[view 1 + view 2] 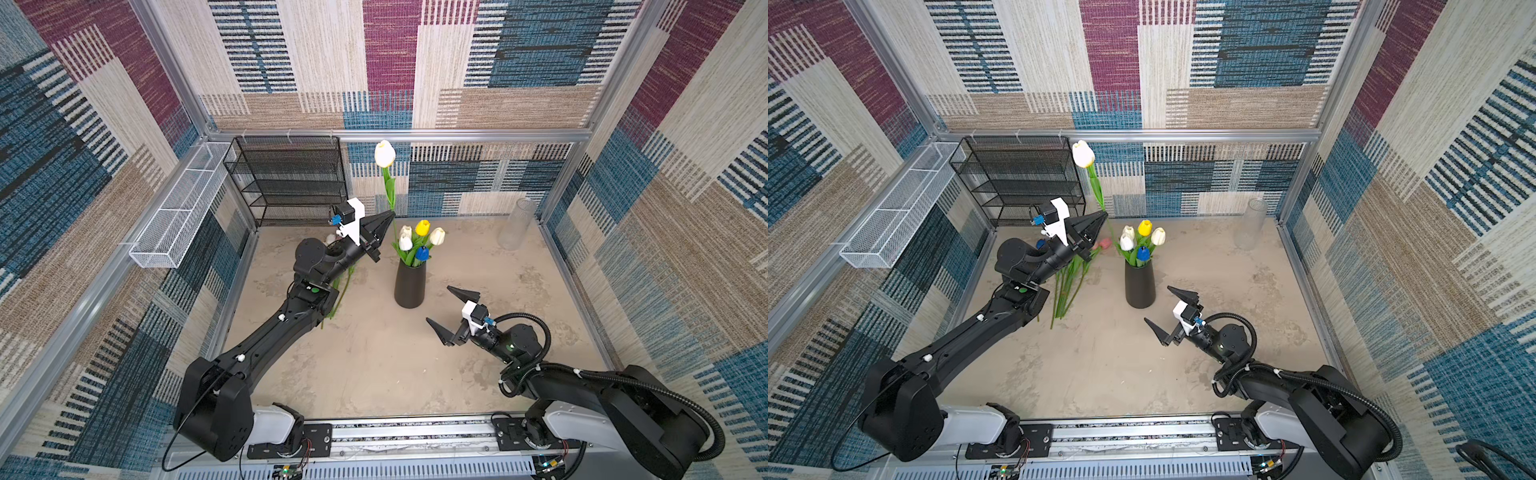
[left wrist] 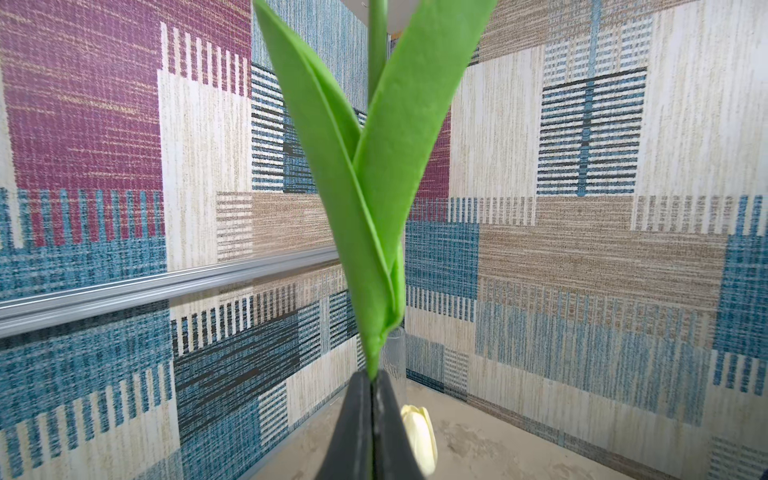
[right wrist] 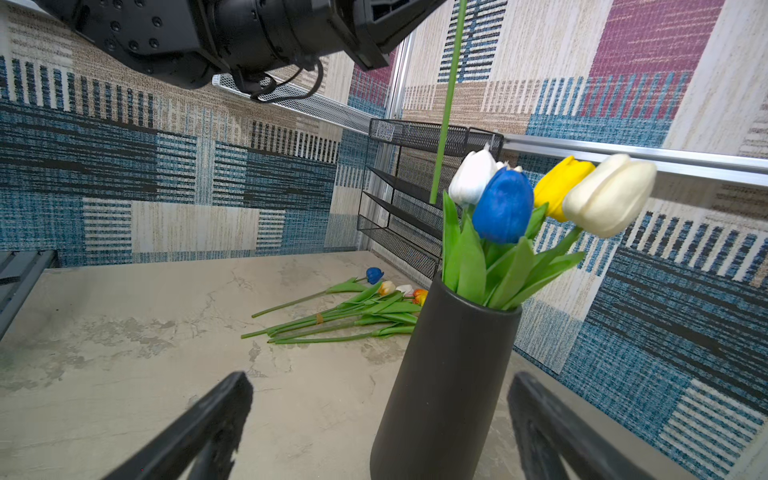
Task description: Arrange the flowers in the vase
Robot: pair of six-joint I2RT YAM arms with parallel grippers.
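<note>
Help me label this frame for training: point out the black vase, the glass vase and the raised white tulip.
black vase (image 1: 410,286): in a top view, on its side wall.
glass vase (image 1: 517,226): in a top view, on its clear body.
raised white tulip (image 1: 385,153): in a top view, on its bloom.

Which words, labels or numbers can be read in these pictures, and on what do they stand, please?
None can be read.
A white mark on the left arm is too small to read.
The vase, flowers and rack bear no text.
</note>
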